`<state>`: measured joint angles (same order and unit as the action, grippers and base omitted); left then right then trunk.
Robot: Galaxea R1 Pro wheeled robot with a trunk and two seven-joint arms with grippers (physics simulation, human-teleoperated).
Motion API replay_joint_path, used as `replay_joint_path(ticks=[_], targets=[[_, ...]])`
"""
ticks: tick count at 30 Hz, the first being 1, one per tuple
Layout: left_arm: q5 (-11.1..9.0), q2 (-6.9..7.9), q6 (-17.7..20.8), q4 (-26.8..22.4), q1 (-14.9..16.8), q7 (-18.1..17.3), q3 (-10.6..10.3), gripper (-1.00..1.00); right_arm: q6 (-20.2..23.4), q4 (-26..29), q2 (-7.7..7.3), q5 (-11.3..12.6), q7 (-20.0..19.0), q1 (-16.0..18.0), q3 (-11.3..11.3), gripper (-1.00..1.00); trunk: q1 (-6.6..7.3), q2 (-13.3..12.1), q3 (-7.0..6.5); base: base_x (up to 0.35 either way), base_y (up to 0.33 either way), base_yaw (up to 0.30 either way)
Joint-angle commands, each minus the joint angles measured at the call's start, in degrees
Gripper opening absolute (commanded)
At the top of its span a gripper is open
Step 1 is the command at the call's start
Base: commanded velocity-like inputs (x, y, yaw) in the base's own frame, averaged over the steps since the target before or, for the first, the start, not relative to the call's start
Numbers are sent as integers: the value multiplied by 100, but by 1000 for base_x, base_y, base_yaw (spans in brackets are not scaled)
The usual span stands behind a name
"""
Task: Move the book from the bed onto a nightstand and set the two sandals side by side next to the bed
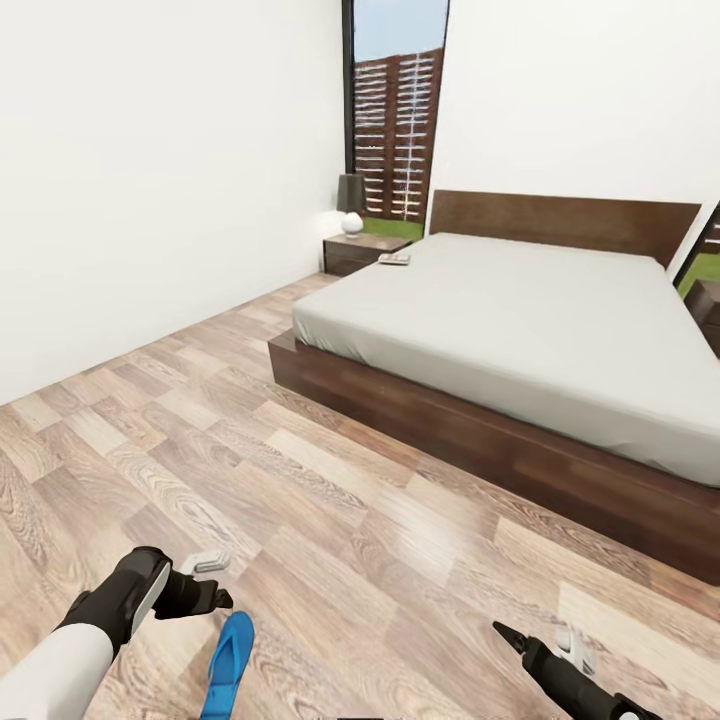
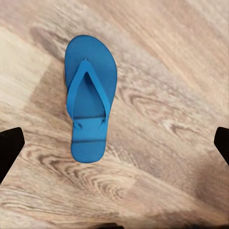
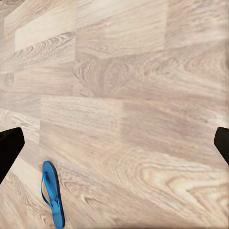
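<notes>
Left gripper [image 1: 205,580] hanging over the plank floor [image 1: 330,520] well short of the bed [image 1: 520,320], fingers [image 2: 9,148] spread wide at the wrist view's edges with nothing between them, blue sandal [image 2: 89,98] lying flat, strap up, just beneath and apart from both. Right gripper [image 1: 545,640] likewise open and empty above bare planks, off to the sandal's side and nearer the bed's foot. Small flat book [image 1: 394,260] resting on the mattress corner by the headboard [image 1: 560,222], right beside the nightstand [image 1: 362,252] with its lamp [image 1: 350,203].
</notes>
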<state>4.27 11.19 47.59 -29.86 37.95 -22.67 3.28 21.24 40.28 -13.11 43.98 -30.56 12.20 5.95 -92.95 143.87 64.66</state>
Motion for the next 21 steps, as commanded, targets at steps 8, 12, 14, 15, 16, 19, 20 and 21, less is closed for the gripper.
replay_joint_path(ticks=[8,12,14,15,16,19,20,21], targets=[[44,-3,23,-11,2,-29,27,100,48,6,1,42,-141,2,19,100,-19,13,183,0,0,0],[43,-3,23,-11,2,-28,25,100,47,6,1,41,-171,2,20,100,-30,18,271,0,0,0],[45,-1,19,-11,2,-24,28,100,47,6,1,44,-194,2,20,100,-35,21,316,0,0,0],[46,2,18,-11,2,-23,29,100,47,6,1,45,-204,2,20,100,-37,22,338,0,0,0],[46,8,17,-11,2,-22,29,100,47,6,1,46,-216,2,20,100,-40,24,360,0,0,0],[47,20,15,-8,2,-20,31,100,47,6,1,45,-270,2,20,100,-48,28,427,0,0,0],[47,23,15,-5,2,-20,31,100,47,6,1,44,-292,2,20,100,-50,29,449,0,0,0],[47,25,13,-3,2,-19,32,100,47,6,1,43,-317,2,20,100,-53,30,471,0,0,0]])
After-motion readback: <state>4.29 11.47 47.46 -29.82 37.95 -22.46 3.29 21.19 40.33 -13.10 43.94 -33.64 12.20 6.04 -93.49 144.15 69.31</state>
